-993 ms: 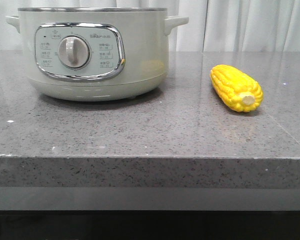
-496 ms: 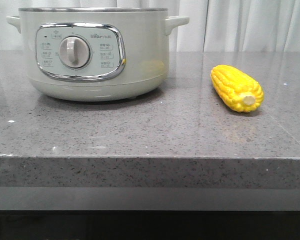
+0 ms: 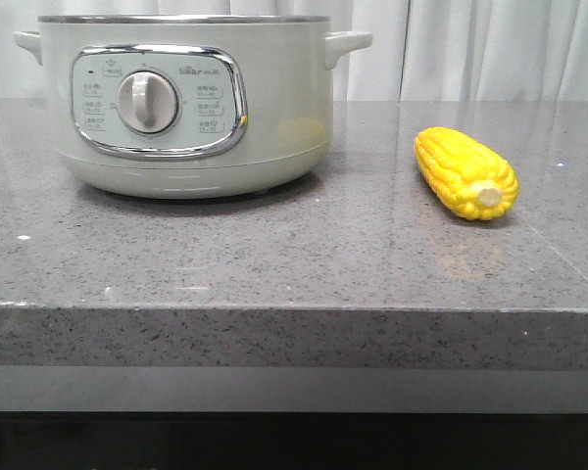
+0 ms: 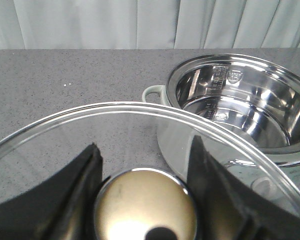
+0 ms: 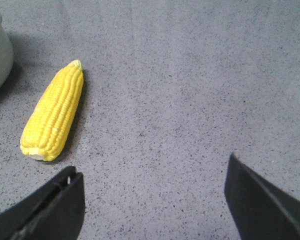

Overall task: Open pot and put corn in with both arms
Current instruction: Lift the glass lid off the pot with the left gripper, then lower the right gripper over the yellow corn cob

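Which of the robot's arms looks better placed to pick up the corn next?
The right. Its hand is open above the counter with the corn lying free nearby. The left hand is busy: its fingers flank the knob of the glass lid, held off the open pot.

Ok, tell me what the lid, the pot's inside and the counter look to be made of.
Lid: clear glass, since the counter shows through it; its knob looks like polished metal.
Pot inside: mirror-bright steel, judging by sharp reflections and stamped marks; the outer shell is glossy pale green, plastic or painted metal.
Counter: grey speckled stone or composite, glossy, mirroring the corn.
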